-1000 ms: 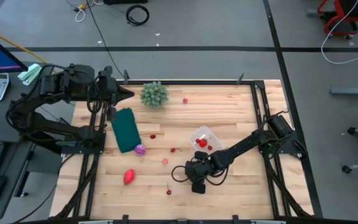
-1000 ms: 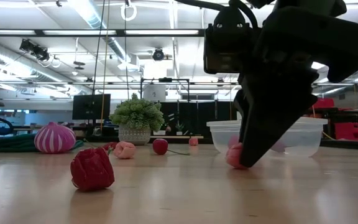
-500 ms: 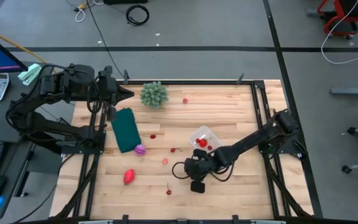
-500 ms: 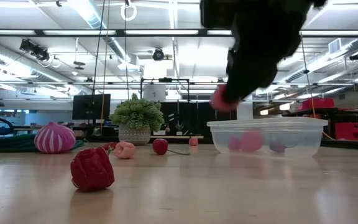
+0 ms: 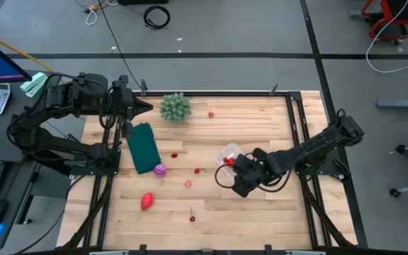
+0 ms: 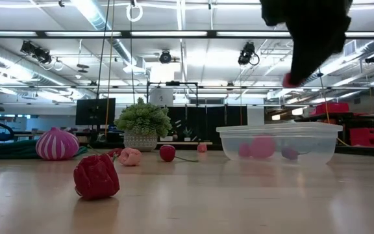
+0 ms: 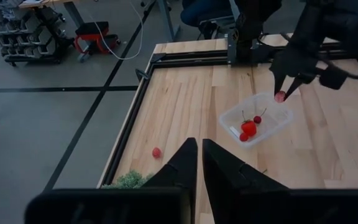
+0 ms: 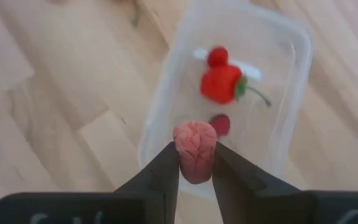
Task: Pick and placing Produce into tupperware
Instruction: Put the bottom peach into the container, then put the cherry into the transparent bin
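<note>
Pinching a pink berry (image 8: 194, 150) between its fingers, the right gripper (image 5: 234, 167) is hanging just above the near rim of the tupperware (image 8: 291, 118), which is holding red produce (image 8: 222, 82), while the left gripper (image 7: 199, 163), fingers pressed nearly together, is waiting at the table's far-left corner.

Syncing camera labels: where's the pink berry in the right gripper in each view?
High: hidden under the right gripper, beside the tupperware.
Low: pink berry, upper right, above the tupperware.
Left wrist, at the tupperware's far edge.
Right wrist, centre, between the fingers.
Shared landmark: the tupperware.
</note>
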Tool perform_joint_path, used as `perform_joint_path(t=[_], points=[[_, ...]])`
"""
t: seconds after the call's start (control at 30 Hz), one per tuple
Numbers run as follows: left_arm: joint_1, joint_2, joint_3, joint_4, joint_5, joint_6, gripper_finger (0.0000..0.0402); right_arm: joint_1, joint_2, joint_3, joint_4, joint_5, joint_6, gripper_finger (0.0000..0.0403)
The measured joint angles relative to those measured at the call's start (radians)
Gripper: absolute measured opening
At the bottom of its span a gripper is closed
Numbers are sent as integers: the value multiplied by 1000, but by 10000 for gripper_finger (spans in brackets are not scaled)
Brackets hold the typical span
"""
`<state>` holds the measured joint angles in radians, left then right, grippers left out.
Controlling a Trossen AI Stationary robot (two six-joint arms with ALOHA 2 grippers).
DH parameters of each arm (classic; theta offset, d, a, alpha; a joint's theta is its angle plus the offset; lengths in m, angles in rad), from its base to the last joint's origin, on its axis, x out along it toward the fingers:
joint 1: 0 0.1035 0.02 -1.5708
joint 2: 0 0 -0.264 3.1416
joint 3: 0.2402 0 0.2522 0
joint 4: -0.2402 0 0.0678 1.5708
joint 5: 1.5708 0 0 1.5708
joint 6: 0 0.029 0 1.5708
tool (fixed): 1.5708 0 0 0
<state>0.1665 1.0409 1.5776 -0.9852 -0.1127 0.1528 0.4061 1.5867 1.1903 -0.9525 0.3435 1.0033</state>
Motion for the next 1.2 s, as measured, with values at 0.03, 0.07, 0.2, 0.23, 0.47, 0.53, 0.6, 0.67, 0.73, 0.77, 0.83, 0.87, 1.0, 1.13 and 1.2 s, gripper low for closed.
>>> perform_joint_path(t=[0.03, 0.07, 0.2, 0.23, 0.47, 0.53, 0.6, 0.67, 0.73, 0.77, 0.83, 0.87, 1.0, 1.13, 1.2], points=[[0, 0, 0, 0, 0, 0, 29, 0, 1, -15, 4, -1, 26, 96], [0, 0, 0, 0, 0, 0, 28, 0, 7, -28, 13, -1, 47, 97], [0, 0, 0, -1, 0, 0, 31, -10, 41, -91, 88, -13, 82, 102], [0, 0, 0, 0, 0, 0, 33, -14, 46, -104, 109, -15, 80, 104], [0, 0, 0, -1, 0, -2, 40, -56, 70, -135, 143, -19, 49, 128], [0, 0, 0, -1, 0, -2, 39, -67, 70, -139, 160, -27, 34, 138], [0, 0, 0, -1, 0, -2, 37, -74, 70, -139, 181, -32, 24, 148], [0, 0, 0, -1, 0, -2, 34, -79, 70, -139, 203, -34, 17, 157], [0, 0, 0, -1, 0, -1, 32, -83, 70, -139, 215, -27, 15, 163], [0, 0, 0, -1, 0, -1, 32, -85, 68, -138, 215, -26, 14, 165], [0, 0, 0, -1, 0, -1, 34, -89, 61, -138, 218, -23, 14, 167], [0, 0, 0, -1, 0, -2, 36, -91, 56, -138, 222, -19, 14, 167], [0, 0, 0, -21, 0, -10, 40, -107, 28, -137, 241, 6, 14, 162], [0, 15, 0, -85, 0, -34, 38, -128, -12, -137, 280, 67, -20, 156], [0, 28, -1, -126, 0, -42, 35, -138, -35, -137, 311, 112, -52, 153]])
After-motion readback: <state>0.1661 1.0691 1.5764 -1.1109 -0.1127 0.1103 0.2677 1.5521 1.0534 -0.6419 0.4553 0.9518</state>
